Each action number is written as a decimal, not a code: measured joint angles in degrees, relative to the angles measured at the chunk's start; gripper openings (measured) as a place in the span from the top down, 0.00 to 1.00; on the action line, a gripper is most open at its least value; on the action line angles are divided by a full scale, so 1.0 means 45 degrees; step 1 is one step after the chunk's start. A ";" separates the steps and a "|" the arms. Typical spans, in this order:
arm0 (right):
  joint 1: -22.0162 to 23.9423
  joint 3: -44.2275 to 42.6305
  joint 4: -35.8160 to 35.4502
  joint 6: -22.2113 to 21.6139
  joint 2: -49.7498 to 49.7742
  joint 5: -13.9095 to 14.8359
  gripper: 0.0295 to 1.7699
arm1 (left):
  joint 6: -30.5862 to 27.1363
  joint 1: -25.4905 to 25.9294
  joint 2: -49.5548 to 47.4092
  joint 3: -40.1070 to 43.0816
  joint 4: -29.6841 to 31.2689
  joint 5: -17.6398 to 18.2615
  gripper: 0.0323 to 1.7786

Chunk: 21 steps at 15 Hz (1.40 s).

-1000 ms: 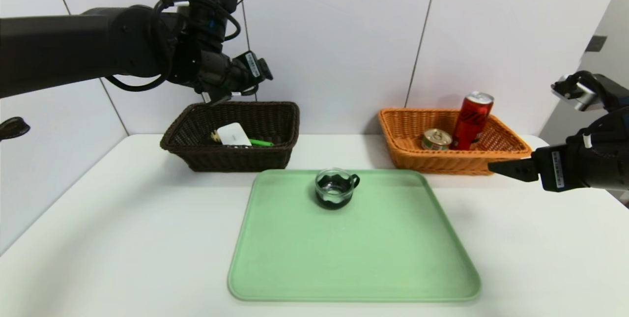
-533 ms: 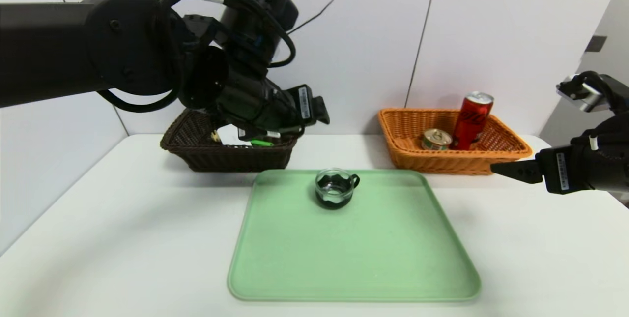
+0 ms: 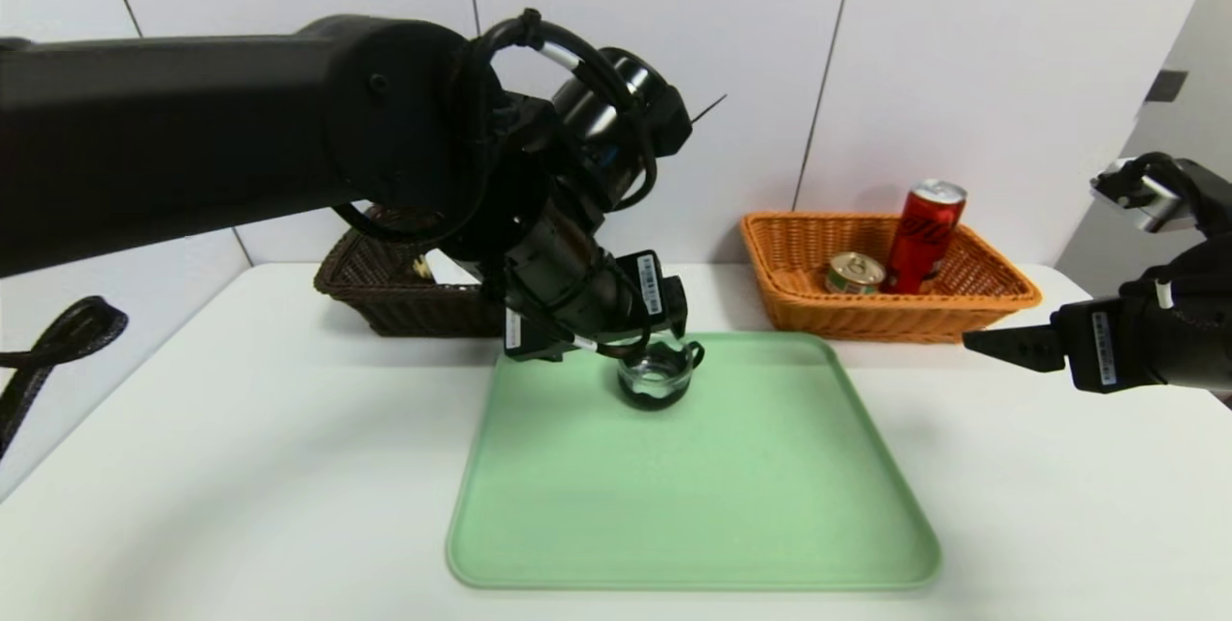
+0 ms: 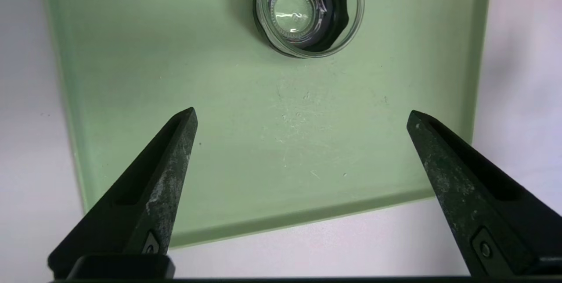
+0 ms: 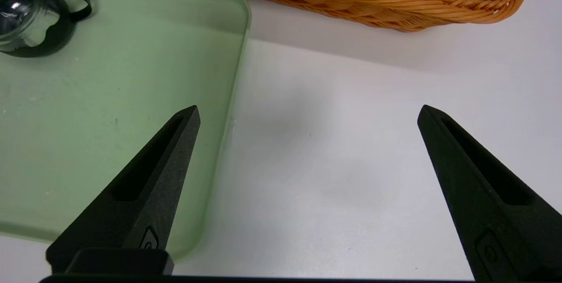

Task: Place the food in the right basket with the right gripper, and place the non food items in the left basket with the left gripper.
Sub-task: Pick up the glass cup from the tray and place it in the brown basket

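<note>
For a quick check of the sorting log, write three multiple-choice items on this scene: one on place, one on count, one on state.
1. Where is the glass cup?
A. on the green tray
B. in the brown basket
C. on the bare table

2. How many cans are in the orange basket?
A. one
B. two
C. three

3. How is the left gripper?
A. shut on the cup
B. open, holding nothing
C. out of view

Answers:
1 A: the glass cup stands on the green tray.
2 B: a red can and a short tin sit in the orange basket.
3 B: the left gripper shows its fingers spread above the tray.

Left hand (image 4: 300, 114) swung from dark basket (image 3: 385, 298) to, seemingly, above cup (image 3: 656, 376).
</note>
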<state>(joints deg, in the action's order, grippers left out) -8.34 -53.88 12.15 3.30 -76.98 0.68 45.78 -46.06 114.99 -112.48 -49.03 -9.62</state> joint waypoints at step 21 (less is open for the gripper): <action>-0.0087 0.1514 -0.1122 0.0038 0.0479 0.0024 0.03 | -0.2113 0.0704 0.2297 -0.0154 0.1959 -0.1647 0.05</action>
<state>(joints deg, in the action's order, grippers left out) -8.73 -47.07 7.11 3.47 -74.83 0.79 36.27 -42.89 125.33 -113.18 -40.22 -17.03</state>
